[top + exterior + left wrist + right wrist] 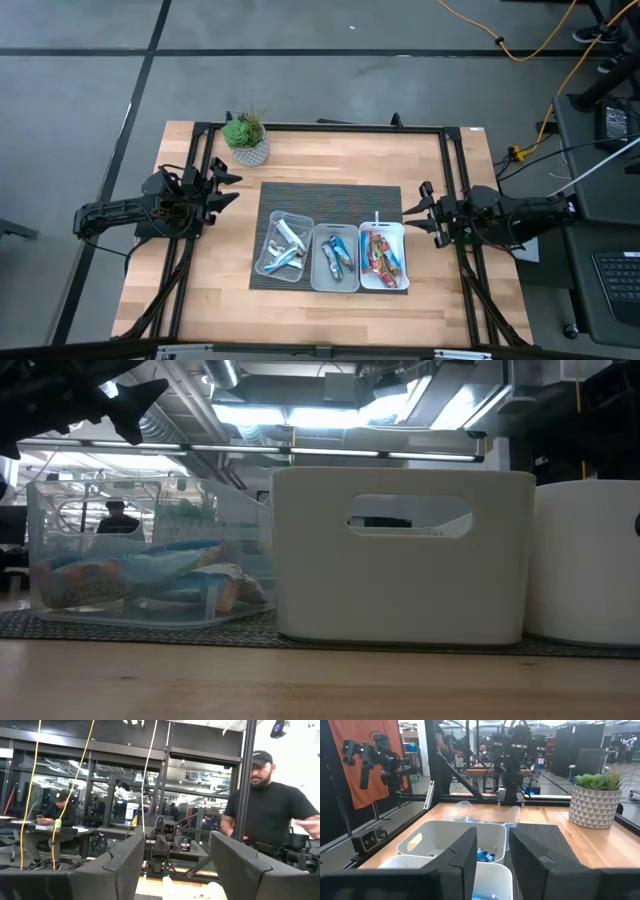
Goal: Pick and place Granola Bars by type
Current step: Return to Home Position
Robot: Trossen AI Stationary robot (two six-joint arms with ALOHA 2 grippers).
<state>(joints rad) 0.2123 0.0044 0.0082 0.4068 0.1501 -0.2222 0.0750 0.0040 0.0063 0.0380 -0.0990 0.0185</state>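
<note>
1. Granola Bars (335, 255) all lie inside three bins in the middle of the bench (200, 285).
2. The bins stand side by side in a row on a dark mat (330, 195), on the half of the mat away from the plant.
3. The clear bin (305, 220) is the one nearest the bench's left edge. It holds the silvery-white bars (288, 236).
4. The middle bin (336, 285) holds the blue bars (333, 252).
5. The white bin (384, 226) is nearest the bench's right edge. It holds the red-orange bars (380, 256).
6. No bar lies loose on the mat or on the wood.
7. The left tool (232, 188) hangs by the bench's left edge, well apart from the bins. Its fingers are spread wide and hold nothing.
8. The right tool (415, 205) hangs by the bench's right edge, near the white bin but not touching it. Its fingers are apart too, with nothing between them.
9. A small green plant (246, 138) in a pale pot stands by a long edge of the bench, near the left corner.
10. In the room behind the bench, one person (272, 815) in a black shirt stands and another person (52, 827) sits at a desk.
</note>
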